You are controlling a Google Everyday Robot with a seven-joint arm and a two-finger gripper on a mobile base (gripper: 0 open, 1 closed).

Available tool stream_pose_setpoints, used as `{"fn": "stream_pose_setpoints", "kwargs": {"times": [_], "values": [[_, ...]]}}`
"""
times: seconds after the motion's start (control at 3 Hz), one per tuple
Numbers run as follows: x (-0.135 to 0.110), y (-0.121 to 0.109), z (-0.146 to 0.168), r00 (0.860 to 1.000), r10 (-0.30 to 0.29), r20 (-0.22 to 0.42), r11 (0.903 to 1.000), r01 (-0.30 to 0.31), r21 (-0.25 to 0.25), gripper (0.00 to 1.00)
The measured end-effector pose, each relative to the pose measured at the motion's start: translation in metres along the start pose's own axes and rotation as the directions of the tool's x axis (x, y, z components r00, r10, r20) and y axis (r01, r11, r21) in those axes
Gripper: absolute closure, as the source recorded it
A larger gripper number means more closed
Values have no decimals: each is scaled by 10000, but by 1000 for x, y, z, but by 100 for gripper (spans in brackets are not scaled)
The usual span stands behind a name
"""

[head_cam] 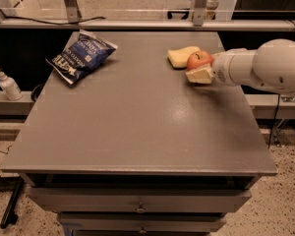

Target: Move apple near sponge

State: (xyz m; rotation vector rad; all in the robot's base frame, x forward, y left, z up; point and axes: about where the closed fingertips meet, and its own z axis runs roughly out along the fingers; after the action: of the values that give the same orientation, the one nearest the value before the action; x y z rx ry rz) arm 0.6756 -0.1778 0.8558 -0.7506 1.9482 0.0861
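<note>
The red-orange apple (199,60) is at the far right of the grey table (137,122), touching the right end of the pale yellow sponge (181,56). My gripper (196,68) reaches in from the right on a white arm (265,68) and is opening around the apple. One cream finger (200,75) shows on the apple's near side. The other finger is hidden behind the apple. I cannot tell whether the apple rests on the table or hangs just above it.
A blue chip bag (81,56) lies at the table's far left. A white pump bottle (9,84) stands on a ledge to the left of the table. A rail and posts run behind the far edge. Drawers sit under the front edge.
</note>
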Motion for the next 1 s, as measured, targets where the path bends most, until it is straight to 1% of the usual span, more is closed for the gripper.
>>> {"fn": "stream_pose_setpoints", "kwargs": {"times": [0.33,1.0], "values": [[-2,-5,5,10000,9,14,10000,-9,45,57],[1,-4,12,9999,106,47,9999,-105,-109,11]]}}
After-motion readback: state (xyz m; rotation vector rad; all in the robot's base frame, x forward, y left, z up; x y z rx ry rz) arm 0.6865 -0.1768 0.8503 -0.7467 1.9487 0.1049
